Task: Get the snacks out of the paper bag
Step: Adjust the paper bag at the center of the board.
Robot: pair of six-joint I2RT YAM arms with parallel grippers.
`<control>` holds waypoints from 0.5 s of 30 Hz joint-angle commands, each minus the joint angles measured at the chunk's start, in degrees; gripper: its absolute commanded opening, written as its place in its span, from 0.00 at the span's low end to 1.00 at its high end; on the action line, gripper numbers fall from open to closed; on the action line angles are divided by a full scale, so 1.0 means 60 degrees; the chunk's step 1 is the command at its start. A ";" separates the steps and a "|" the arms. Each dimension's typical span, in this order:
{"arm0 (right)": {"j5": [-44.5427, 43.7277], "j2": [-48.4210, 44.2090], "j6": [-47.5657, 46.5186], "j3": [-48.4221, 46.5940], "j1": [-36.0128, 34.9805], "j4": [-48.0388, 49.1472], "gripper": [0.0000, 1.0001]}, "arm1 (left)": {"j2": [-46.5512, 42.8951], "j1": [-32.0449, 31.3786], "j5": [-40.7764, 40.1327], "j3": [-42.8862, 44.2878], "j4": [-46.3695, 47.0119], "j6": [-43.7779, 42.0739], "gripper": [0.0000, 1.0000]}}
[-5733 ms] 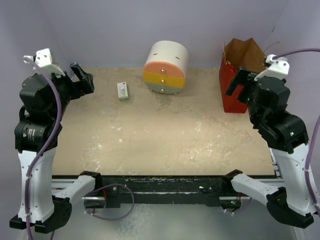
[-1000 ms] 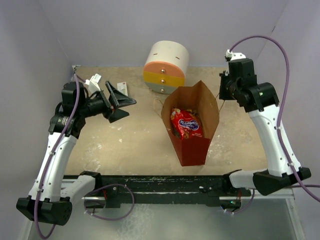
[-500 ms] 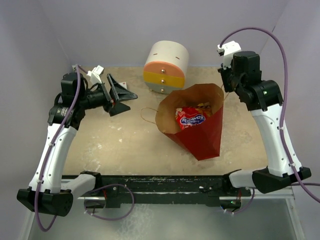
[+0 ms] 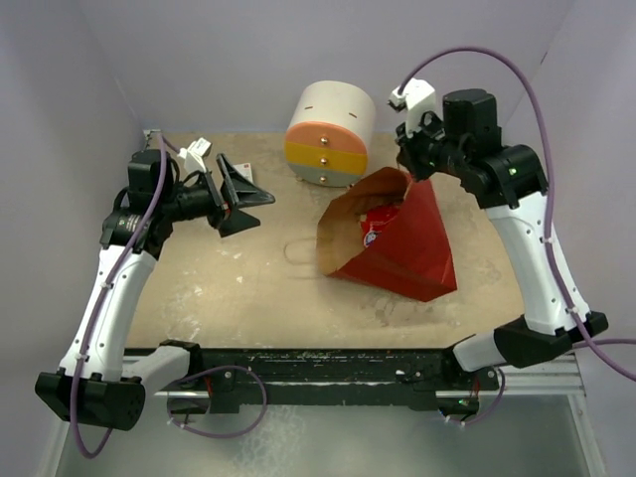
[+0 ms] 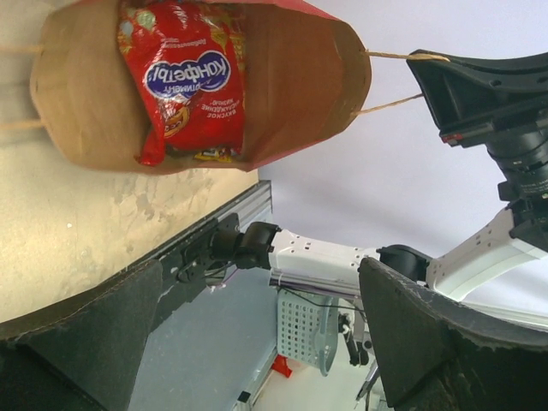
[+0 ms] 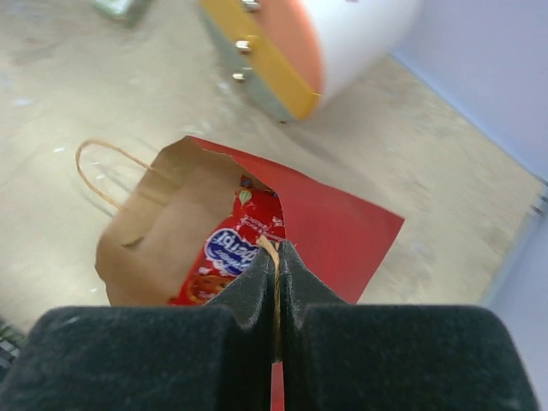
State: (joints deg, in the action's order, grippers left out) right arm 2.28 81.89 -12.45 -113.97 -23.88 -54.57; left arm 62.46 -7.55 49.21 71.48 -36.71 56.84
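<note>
The paper bag (image 4: pixel 402 248) hangs tilted, its brown-lined mouth facing left. My right gripper (image 4: pixel 409 167) hangs over its upper rim, shut on one twisted paper handle (image 6: pixel 276 261). The other handle (image 4: pixel 298 253) sticks out loose in the air. Inside the mouth shows a snack, the red candy bag with a blue logo (image 5: pixel 184 77) (image 6: pixel 227 253) (image 4: pixel 376 224), with small candy wrappers (image 5: pixel 201 155) beneath it. My left gripper (image 4: pixel 243 196) (image 5: pixel 257 342) stands wide open to the left of the mouth, apart from the bag and holding nothing.
The round white, orange and yellow drawer unit (image 4: pixel 331 121) (image 6: pixel 317 43) stands just behind the bag. A small white-green box (image 6: pixel 120 7) lies further left at the back. Purple walls close in the table's back and sides.
My right gripper has moved left, now pinching the handle, and the bag has tilted with its mouth turned more to the left. The left gripper stayed open and moved right and down.
</note>
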 commanded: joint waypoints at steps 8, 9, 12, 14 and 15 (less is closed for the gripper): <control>0.2634 -0.1871 0.1327 0.1494 -0.0371 0.2035 0.00 | -0.0017 -0.0135 -0.0701 -0.1230 0.0038 -0.1485 1.00; 0.2759 -0.2015 0.1315 0.1725 -0.0371 0.2215 0.00 | -0.0094 -0.0320 -0.0735 -0.1467 0.0154 -0.1498 1.00; 0.2542 -0.2192 0.1412 0.2018 -0.0371 0.2350 0.00 | -0.0390 -0.1183 -0.1125 -0.2237 0.0568 -0.1211 0.98; 0.2105 -0.2159 0.1808 0.1955 -0.0371 0.2421 0.00 | -0.0592 -0.1796 -0.1598 -0.2562 0.0705 -0.0978 0.96; 0.1962 -0.2139 0.2032 0.1933 -0.0371 0.2490 0.00 | -0.0761 -0.2016 -0.1887 -0.2624 0.0767 -0.0911 0.96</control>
State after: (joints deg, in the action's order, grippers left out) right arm 15.99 70.04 -4.80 -101.10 -26.28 -49.63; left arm 61.80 -14.35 42.89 57.84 -36.10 50.98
